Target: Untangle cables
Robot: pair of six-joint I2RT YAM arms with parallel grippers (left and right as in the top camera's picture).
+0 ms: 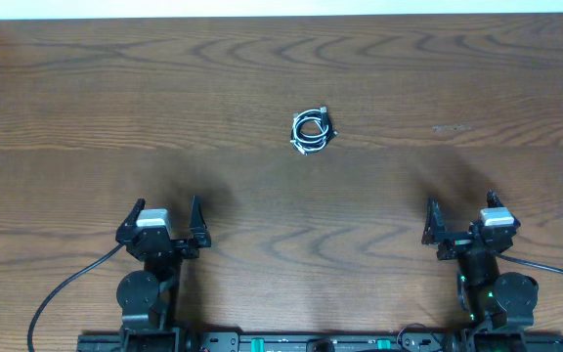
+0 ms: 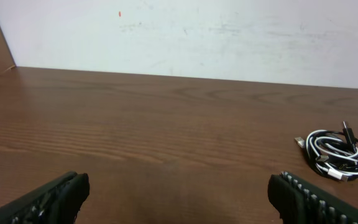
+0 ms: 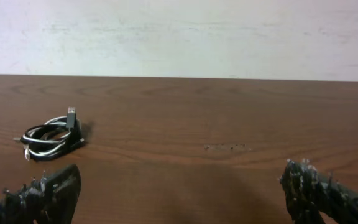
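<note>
The cables (image 1: 312, 130) lie as one small knot of black and white cord on the wooden table (image 1: 86, 108), a little past its middle. My left gripper (image 1: 165, 217) stands open near the front left, well short of the knot. Its wrist view has the cables (image 2: 334, 154) at the far right, beyond the wide-apart fingertips (image 2: 67, 193). My right gripper (image 1: 461, 214) is open at the front right, also far from the knot. From that wrist the cables (image 3: 51, 140) sit at the left, with a plug sticking up. Nothing is between either pair of fingers.
A pale wall (image 2: 191, 37) rises behind the table's far edge. A faint scuff (image 3: 225, 147) marks the wood to the right of the knot. The arms' own thick black cables (image 1: 62, 293) trail off near the front edge.
</note>
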